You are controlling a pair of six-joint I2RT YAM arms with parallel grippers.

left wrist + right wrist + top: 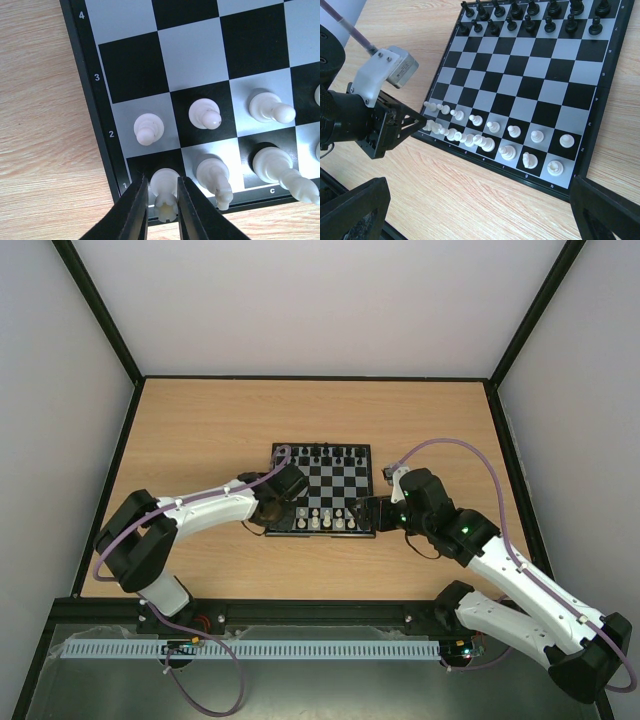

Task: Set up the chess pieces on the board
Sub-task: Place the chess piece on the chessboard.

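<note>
The board (335,480) lies flat mid-table. Black chess pieces (325,453) fill its two far rows, and white chess pieces (327,521) fill the two near rows. In the left wrist view my left gripper (161,177) is closed around a white rook (165,187), which stands on the corner square by the "1" mark. A knight (216,180) stands beside it, with pawns (149,129) in the row ahead. My right gripper (480,200) is wide open and empty, hovering over the table just off the board's near right edge (580,165).
The board sits on a wooden table (200,430) with a black frame and white walls around it. The left arm's gripper body (375,125) shows at the board's corner in the right wrist view.
</note>
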